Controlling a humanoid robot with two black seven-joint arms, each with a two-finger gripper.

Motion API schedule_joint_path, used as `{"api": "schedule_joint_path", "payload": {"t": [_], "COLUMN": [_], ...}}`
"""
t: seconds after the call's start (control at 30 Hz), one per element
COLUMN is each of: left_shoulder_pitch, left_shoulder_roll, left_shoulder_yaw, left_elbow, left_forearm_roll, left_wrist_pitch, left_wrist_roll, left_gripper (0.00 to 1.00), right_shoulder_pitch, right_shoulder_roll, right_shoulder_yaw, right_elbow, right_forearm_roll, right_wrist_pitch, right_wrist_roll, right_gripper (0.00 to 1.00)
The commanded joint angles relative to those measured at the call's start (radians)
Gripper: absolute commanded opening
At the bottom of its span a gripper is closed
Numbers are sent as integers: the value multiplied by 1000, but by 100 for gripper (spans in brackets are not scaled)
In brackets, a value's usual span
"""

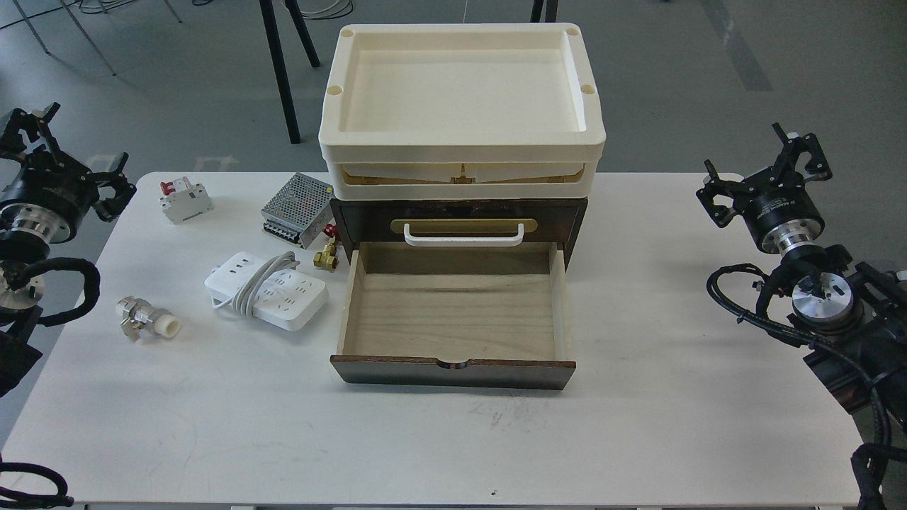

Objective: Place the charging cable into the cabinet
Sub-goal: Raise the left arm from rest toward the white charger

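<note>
We see the cabinet (459, 234) standing at the middle of the far edge of the worktop (638, 425), with its lower drawer (453, 319) pulled out toward us. The drawer is empty, so the place for the load is already prepared.

The charging cable (266, 289) lies flat on the worktop just beside the drawer's left wall, not touching it. Its cord is wrapped around the middle, and we think this helps: no loose end can drag or catch on the drawer wall.

Our left gripper (42, 152) hangs beyond the far left corner of the worktop, well apart from the cable. Its fingers seem spread and hold nothing. Our right gripper (769, 173) waits over the far right corner, also spread and empty.

As we judge it, the task has not started. The left arm is the nearer one, so it should take the cable.

A metal power supply box (297, 209), a small circuit breaker (184, 198), a brass fitting (326, 256) and a pipe fitting (147, 320) lie around it, so the approach needs care.
</note>
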Motion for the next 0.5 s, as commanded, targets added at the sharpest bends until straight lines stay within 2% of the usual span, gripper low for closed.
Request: {"api": "schedule_joint_path", "payload": {"t": [0.0,0.17,0.3,0.47], "left_shoulder_pitch": [2,-24,-42,-33], "left_shoulder_roll": [-7,-48,-34,145], "left_shoulder_yaw": [5,12,14,15], "left_elbow": [0,0,-34,-299], "left_forearm_roll": [1,2,11,154], "left_wrist_pitch": [0,0,0,0], "left_wrist_roll": [-4,5,27,22], "left_gripper": [100,100,100,100], "right_shoulder_pitch": [-4,-6,-6,-6], "right_shoulder_roll": [0,0,0,0], "right_shoulder_yaw": [-4,-7,-10,-10], "right_elbow": [1,1,1,3], "right_forearm_roll": [0,0,0,-2], "right_wrist_pitch": [1,1,1,2], "right_wrist_roll": [0,2,2,2], "right_gripper": [100,100,100,100]}}
